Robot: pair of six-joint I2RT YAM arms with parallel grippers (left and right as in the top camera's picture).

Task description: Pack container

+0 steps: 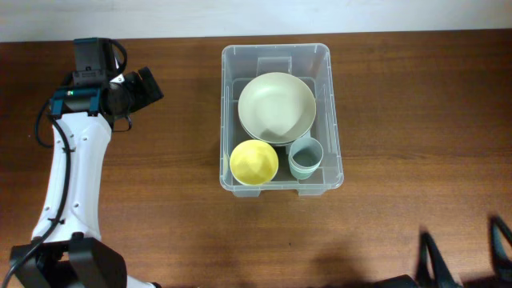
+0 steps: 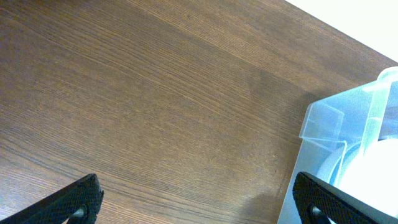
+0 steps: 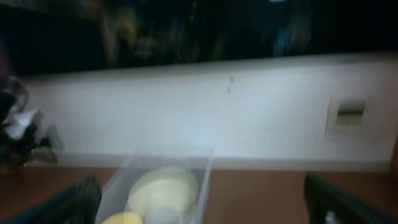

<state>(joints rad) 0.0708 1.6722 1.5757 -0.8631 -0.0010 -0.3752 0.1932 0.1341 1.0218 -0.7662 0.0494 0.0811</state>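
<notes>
clear bin at the middle of a brown table

the clear bin [image 1: 276,50] sits mid-table [image 1: 416,120] on dark grained wood, holding a pale bowl [image 1: 276,106], a yellow bowl [image 1: 254,162] and a cup [image 1: 305,156]. a white wall [image 3: 186,106] runs behind. the left pincer [image 2: 196,190] and the right pincer [image 3: 199,193] both hang with fingers spread apart, gripping nothing.

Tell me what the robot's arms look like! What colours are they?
The left arm has a smooth white shell with chunky black joints. A thin black cable loops beside it, and a small teal band sits near the wrist. The left fingers are black and flat. Of the other arm only the right fingers show, and they are black too.
</notes>
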